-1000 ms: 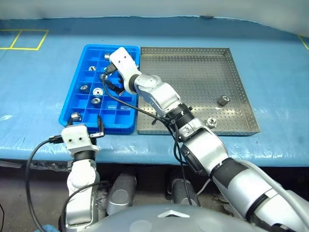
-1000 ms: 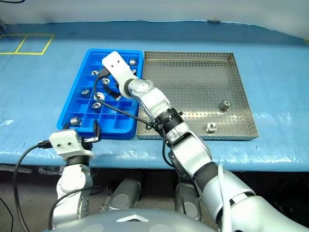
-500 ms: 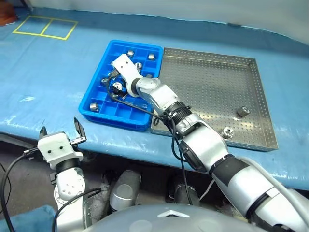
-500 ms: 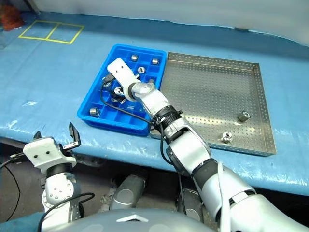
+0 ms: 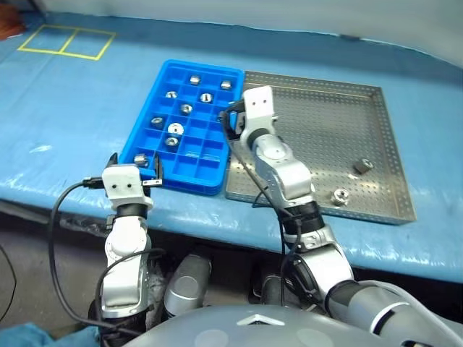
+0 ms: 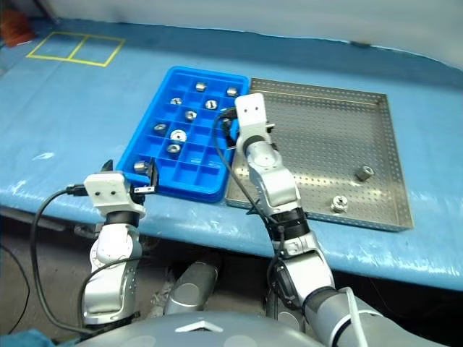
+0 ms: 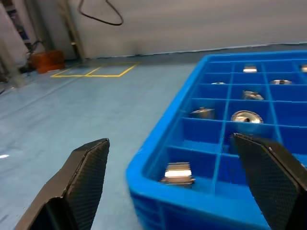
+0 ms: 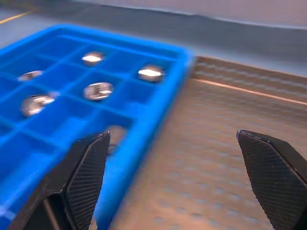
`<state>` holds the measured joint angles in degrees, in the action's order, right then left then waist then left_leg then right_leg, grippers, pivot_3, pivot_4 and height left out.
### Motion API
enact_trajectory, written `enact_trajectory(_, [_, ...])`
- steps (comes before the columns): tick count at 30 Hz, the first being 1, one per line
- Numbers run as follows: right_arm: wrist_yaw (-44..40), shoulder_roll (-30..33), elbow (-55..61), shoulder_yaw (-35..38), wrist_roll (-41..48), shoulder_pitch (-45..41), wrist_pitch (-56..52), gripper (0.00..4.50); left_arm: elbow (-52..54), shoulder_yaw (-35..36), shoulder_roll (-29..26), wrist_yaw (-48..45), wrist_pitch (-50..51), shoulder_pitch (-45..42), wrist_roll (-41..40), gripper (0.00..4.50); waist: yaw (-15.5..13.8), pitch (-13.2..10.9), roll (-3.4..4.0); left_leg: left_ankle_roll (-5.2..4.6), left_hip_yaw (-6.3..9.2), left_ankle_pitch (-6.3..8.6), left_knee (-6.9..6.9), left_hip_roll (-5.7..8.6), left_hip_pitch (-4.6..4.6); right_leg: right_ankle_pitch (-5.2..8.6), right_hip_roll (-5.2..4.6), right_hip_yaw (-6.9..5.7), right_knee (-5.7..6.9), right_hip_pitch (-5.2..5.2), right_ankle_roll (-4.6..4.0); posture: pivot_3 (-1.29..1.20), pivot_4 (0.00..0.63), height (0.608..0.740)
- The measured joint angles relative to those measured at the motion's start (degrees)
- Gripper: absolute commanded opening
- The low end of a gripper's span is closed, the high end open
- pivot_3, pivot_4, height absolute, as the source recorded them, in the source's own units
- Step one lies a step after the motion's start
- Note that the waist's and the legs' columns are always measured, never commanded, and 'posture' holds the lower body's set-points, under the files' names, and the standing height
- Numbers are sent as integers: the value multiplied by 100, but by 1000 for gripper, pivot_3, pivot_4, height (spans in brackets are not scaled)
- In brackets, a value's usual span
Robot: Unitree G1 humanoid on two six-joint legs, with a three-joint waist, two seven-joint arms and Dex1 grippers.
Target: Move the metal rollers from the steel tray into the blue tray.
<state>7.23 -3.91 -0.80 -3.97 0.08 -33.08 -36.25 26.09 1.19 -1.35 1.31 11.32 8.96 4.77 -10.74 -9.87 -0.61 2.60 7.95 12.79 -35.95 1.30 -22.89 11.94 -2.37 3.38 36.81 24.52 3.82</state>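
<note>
Two metal rollers (image 5: 362, 165) (image 5: 338, 195) lie near the right side of the steel tray (image 5: 318, 137). Several more rollers sit in compartments of the blue tray (image 5: 173, 184), one of them (image 7: 178, 172) in the near left corner cell. My right gripper (image 5: 230, 121) hovers open and empty over the seam between the two trays, pointing away from me. In the right wrist view its fingers (image 8: 84, 177) frame the blue tray's rim on one side and perforated steel floor on the other. My left gripper (image 5: 135, 160) stands open and empty at the blue tray's near left corner.
The trays lie side by side on a blue-covered table (image 5: 72, 108), with the blue tray on the left. Yellow tape squares (image 5: 65, 40) mark the far left. The table's front edge (image 5: 58, 195) runs just below the left gripper.
My right gripper has swung right, from over the blue tray's cells to the seam between the trays. My left gripper has come forward to the blue tray's near corner. Both stay open.
</note>
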Motion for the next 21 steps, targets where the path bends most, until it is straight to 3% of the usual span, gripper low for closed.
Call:
enact_trajectory(6, [1088,-276,710,553,-482,407,-197,4481,-496,-279,-159,-434,85,-807,-148,4500,1102,14,20,-6,-11,0,4,-1,25,-45,-4,16,6,-11,3,-84,150,740])
enact_trajectory(10, [1825,-357,381,603,-987,360,-301,4481,-650,-424,-160,-578,93,-894,-152,4500,1572,17,26,-9,-22,0,8,-8,33,-45,-1,27,16,-7,2,-85,150,740])
enact_trajectory(21, [2664,-397,-1291,1306,-810,-285,366,4481,-587,-632,-465,-1007,95,-578,-158,4500,1686,17,27,-27,-28,-11,-5,1,30,-61,-1,45,10,-17,27,-10,150,740])
